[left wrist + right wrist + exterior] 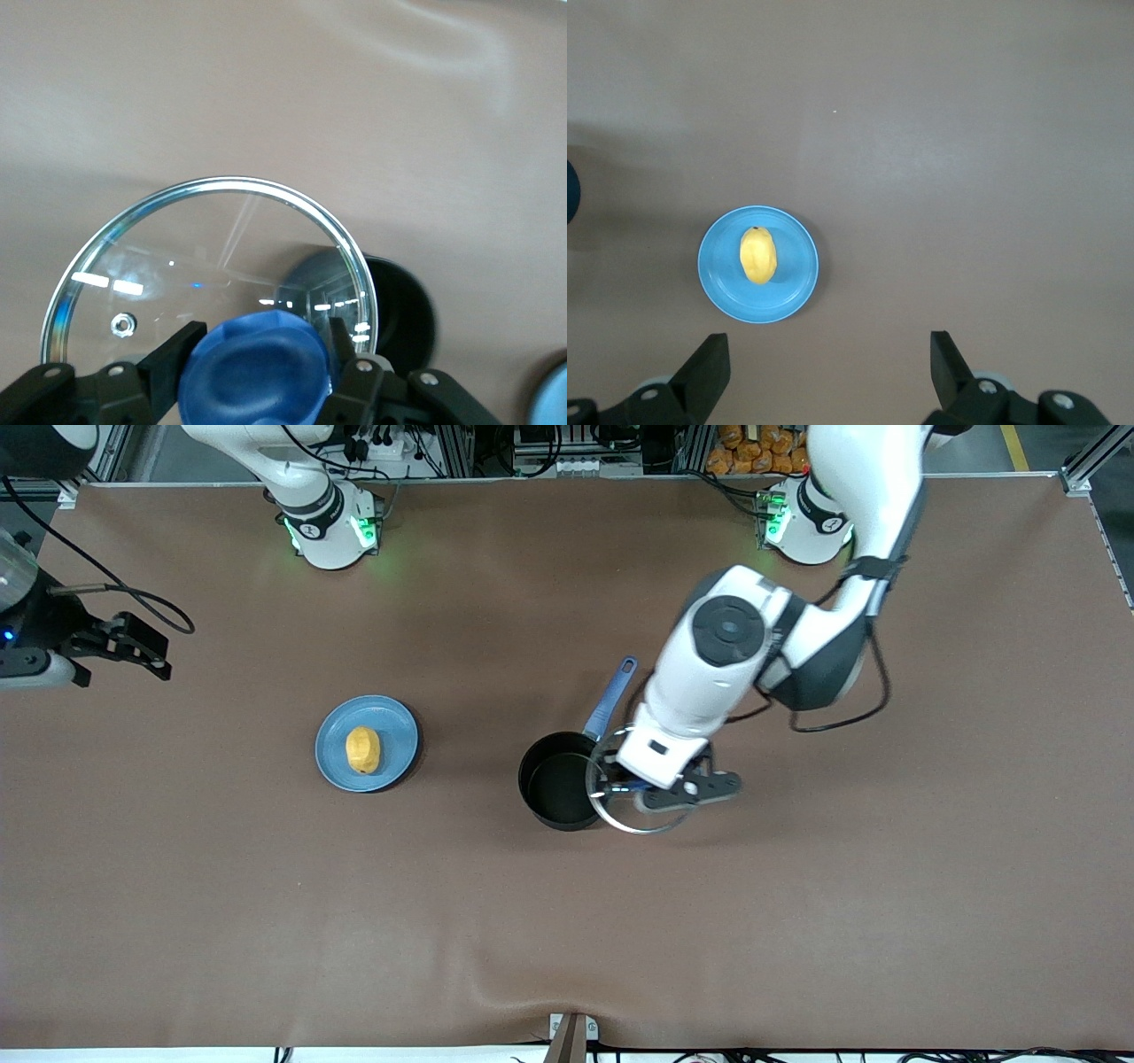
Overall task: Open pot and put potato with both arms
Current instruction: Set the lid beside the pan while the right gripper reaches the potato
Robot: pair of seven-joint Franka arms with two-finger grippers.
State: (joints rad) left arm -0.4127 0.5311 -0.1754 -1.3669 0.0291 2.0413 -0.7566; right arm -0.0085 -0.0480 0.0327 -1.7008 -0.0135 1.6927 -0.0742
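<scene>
The black pot (556, 784) with its blue handle (611, 695) stands uncovered and empty mid-table. My left gripper (634, 788) is shut on the blue knob (255, 365) of the glass lid (651, 821). It holds the lid in the air beside the pot, overlapping the pot's rim toward the left arm's end. The left wrist view shows the lid (213, 257) with the pot (403, 310) under its edge. The yellow potato (363, 750) lies on the blue plate (399, 731). My right gripper (146, 651) is open and empty, up over the right arm's end of the table; its view shows the potato (757, 255) on the plate (713, 266).
The brown table cover (797, 921) has a wrinkle near the front edge. A cable loops in the air by the right gripper (168, 611). The two arm bases (332, 531) stand along the edge farthest from the front camera.
</scene>
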